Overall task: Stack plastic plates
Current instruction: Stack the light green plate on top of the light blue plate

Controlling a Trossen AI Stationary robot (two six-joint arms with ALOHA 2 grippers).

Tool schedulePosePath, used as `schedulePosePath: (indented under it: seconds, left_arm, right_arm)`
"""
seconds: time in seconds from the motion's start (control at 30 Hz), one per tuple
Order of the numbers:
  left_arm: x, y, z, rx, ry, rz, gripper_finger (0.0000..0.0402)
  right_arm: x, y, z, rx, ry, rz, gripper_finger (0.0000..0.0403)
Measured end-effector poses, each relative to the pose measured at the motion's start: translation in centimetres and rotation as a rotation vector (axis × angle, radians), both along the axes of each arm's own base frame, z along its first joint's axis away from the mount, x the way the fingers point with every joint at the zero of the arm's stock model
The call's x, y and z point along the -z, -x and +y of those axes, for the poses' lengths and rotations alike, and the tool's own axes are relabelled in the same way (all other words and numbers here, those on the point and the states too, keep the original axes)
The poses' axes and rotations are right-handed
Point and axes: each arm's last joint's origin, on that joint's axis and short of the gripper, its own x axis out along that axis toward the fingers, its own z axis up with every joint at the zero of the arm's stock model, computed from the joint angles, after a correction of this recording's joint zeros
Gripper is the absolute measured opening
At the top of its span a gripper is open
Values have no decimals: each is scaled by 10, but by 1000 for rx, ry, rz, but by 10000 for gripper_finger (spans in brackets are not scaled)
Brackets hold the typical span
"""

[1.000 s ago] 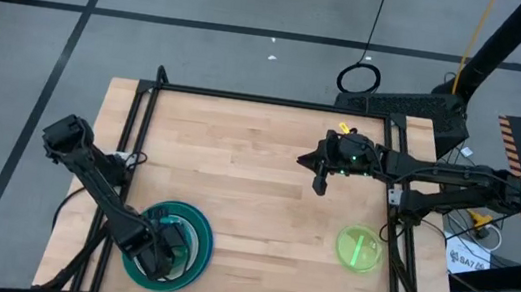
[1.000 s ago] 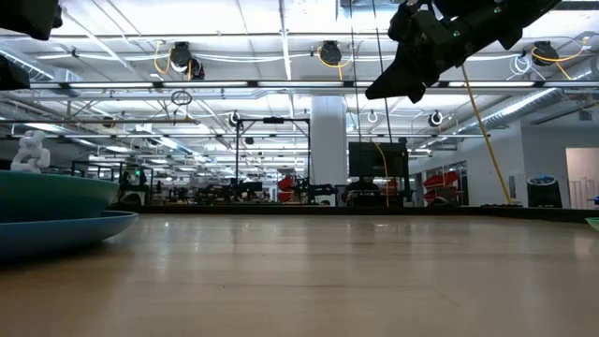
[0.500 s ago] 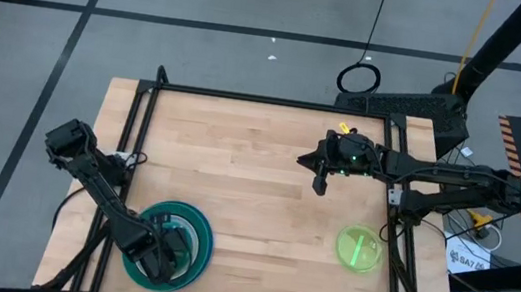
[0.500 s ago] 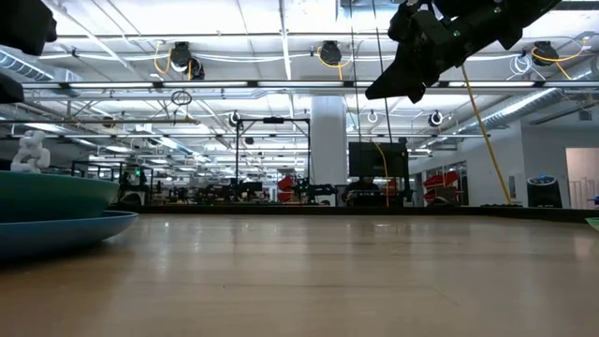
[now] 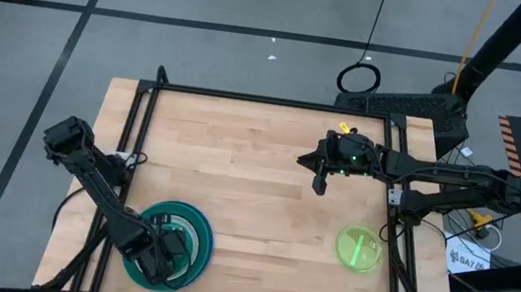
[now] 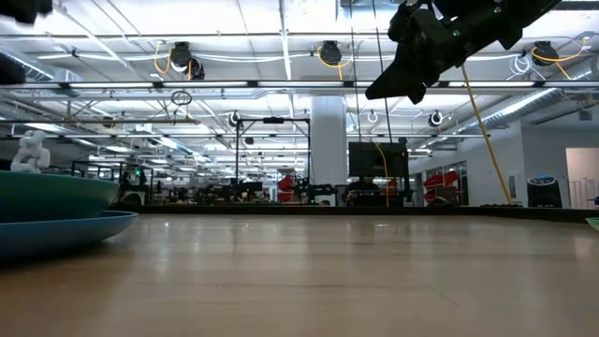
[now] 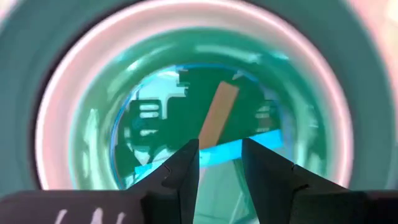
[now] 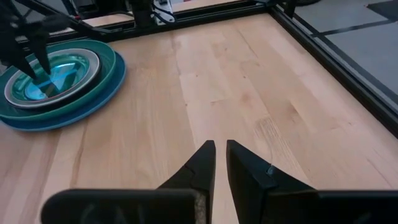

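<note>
On the wooden table [image 5: 255, 186], the left claw [image 5: 162, 254] hangs over the stack of round blue, teal and white plastic plates [image 5: 196, 234], fingers slightly parted, empty. The right claw [image 5: 319, 182], nearly closed, empty, hovers mid-table. A lime green translucent plate [image 5: 359, 249] lies alone by the right edge.

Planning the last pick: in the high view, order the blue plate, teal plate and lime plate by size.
1. Blue plate, the outermost rim of the stack.
2. Teal plate, nested just inside it, slightly smaller.
3. Lime plate, alone on the table, clearly smallest.
</note>
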Motion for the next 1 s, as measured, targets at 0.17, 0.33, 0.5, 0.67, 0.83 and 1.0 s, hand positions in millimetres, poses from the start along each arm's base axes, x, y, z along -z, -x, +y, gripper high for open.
schedulePosePath:
  seconds: [0.17, 0.33, 0.5, 0.67, 0.83, 1.0]
  left_arm:
    - [-30, -8, -1, 78, -55, -43, 127]
    - [-52, -15, 5, 191, -184, -81, 127]
    - [-62, -16, 20, 283, -347, -124, 127]
    - [-86, -9, 36, 333, -470, -240, 127]
    - [-121, 3, 51, 354, -505, -438, 127]
    - [-139, 8, 57, 432, -455, -652, 127]
  right_arm:
    - [0, 0, 0, 8, -15, -6, 34]
    - [-1, -1, 0, 28, -49, -23, 34]
    - [-1, -1, 1, 44, -93, -30, 34]
    - [-1, -3, 11, 25, -133, -33, 34]
    - [-4, -5, 22, -5, -165, -65, 34]
    - [-5, -7, 40, -54, -211, -71, 34]
